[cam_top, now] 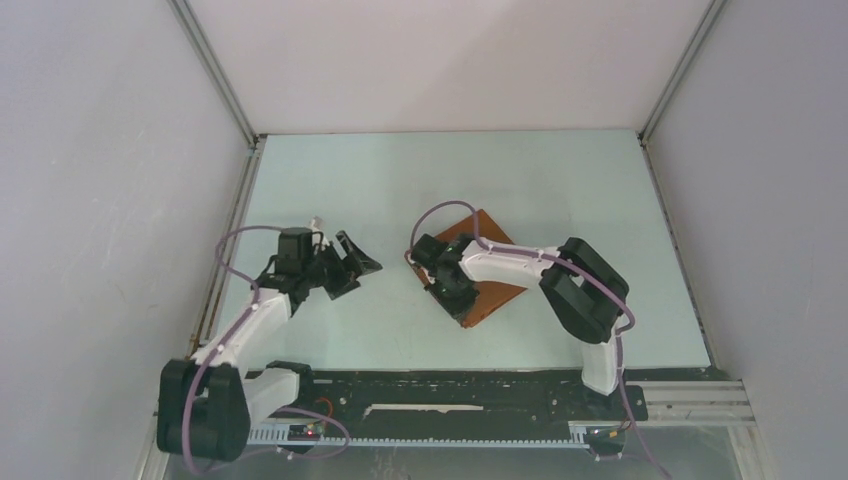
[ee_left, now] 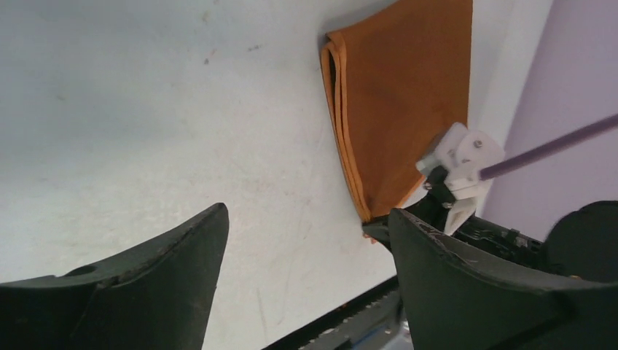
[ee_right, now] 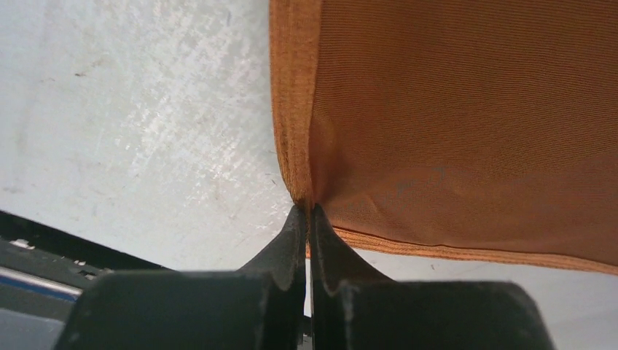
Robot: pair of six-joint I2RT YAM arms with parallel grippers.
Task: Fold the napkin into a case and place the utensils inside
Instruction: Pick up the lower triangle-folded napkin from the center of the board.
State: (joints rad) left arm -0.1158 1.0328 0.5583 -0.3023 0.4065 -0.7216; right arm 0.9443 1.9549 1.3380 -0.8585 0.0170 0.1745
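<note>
- Napkin (cam_top: 492, 298) lies flat at mid-table, a little right of centre. It is turned on the diagonal and already folded into stacked layers.
- Right gripper (ee_right: 307, 211) is clenched on the napkin's near-left edge, by a corner. Only the very tips bite the hem.
- Left gripper (ee_left: 306, 226) is released, jaws wide and nothing between them. It hovers over bare table (cam_top: 560, 190), left of the napkin and apart from it.
- No utensils show in any view, so I cannot tell where they lie.
- Risk: the bite is shallow. A quick pull could let the hem slip out, and the fold would drop short or crooked.
- Risk: I cannot tell how many layers the tips hold. If they hold all of them, the whole stack lifts or drags instead of one flap turning over. If only the top one, the lower folds may splay open.
- Risk: nothing pins the cloth. With the left gripper off it, a sideways tug would likely slide the napkin across the smooth table and skew the case.
- Risk: the grip is near a corner, so the edge may sag and crease on the diagonal, leaving an uneven pouch mouth.
- Risk: the right arm hangs low over the cloth. A wide sweep could brush the folds loose.
</note>
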